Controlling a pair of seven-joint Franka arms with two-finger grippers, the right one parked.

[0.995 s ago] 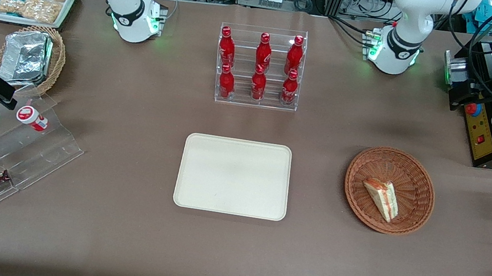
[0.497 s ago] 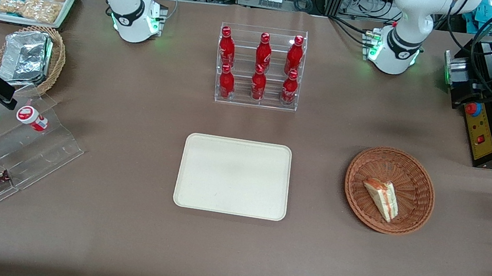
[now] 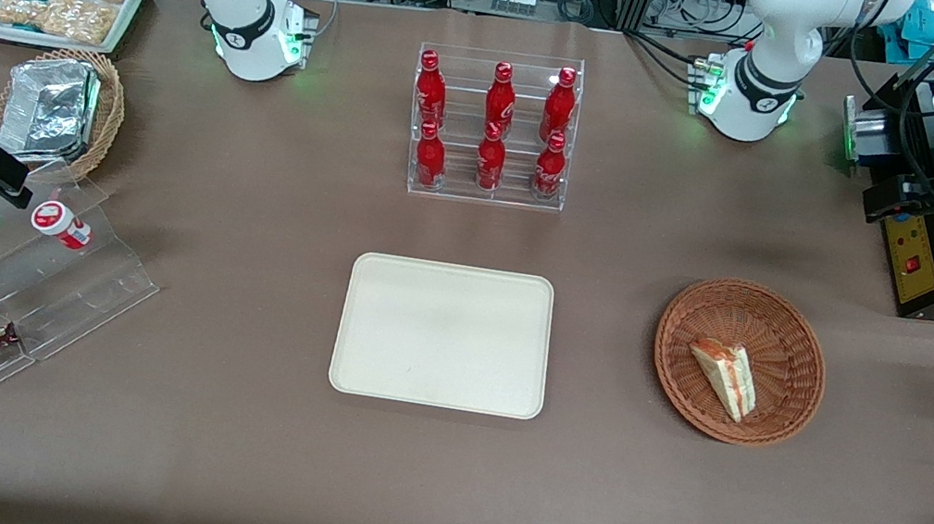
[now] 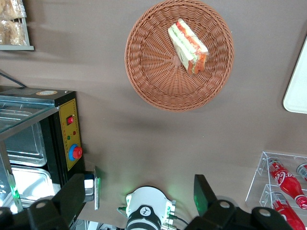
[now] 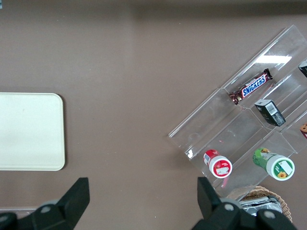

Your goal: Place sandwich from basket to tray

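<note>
Moved: left arm's wrist housing has shifted a bit toward the bench's working-arm end and lower in my front view since a second ago; sandwich, basket and tray sit where they were.
Hand (image 4: 139,203): high over the bench edge near the control box (image 4: 72,129), well apart from the basket; I see both fingers (image 4: 204,194) spread wide, nothing between them.
Sandwich (image 3: 725,376): lying in the basket (image 3: 797,338), off-centre toward 7 o'clock in front view, wedge tip pointing to about 10 o'clock.
Basket: on the bench (image 3: 213,447), at 3 o'clock from the tray, not touching it.
Tray (image 3: 444,333): flat, mid-bench, bare; at 6 o'clock from the bottle rack (image 3: 493,127).
</note>
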